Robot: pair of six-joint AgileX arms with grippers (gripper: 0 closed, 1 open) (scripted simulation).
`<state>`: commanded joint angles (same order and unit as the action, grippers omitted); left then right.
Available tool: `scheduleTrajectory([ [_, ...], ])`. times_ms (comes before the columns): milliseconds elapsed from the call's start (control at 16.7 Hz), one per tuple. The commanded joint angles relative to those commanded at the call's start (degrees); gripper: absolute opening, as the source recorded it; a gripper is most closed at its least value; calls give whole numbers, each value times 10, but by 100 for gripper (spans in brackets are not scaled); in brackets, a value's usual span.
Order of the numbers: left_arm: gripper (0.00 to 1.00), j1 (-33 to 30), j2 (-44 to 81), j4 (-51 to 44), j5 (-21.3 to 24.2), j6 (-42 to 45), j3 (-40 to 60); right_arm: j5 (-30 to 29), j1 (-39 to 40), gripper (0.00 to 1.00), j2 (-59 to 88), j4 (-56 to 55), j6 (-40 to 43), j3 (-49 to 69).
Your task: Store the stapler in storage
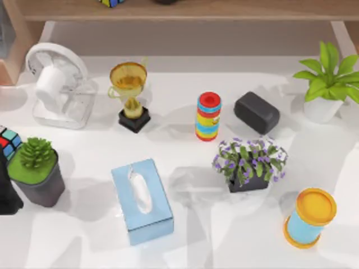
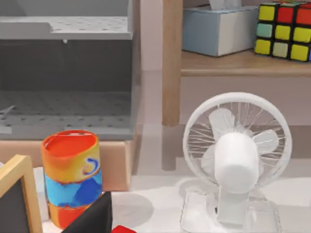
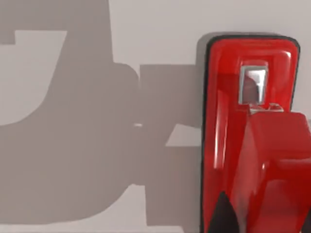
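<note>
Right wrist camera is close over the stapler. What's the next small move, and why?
I'd probably nudge the right gripper across until it is centred on the stapler, then lower. The stapler lies flat on the pale surface, off-centre under the camera, with one dark fingertip over its edge; no firm grip is evident. The left arm sits at the table's left edge.

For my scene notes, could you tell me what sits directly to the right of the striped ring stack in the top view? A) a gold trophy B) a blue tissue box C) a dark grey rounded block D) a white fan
C: the dark grey rounded block lies just right of the striped ring stack; the other three stand further left.
</note>
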<state>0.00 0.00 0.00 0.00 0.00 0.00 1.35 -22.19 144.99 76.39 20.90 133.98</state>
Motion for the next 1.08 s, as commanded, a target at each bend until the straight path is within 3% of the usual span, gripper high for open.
scheduleTrajectory([
  [360,100,0,0,0,0,0,0,0,0,98,0,0,0,0],
  [1080,100,0,0,0,0,0,0,2,0,100,-14,-11,8,-8],
])
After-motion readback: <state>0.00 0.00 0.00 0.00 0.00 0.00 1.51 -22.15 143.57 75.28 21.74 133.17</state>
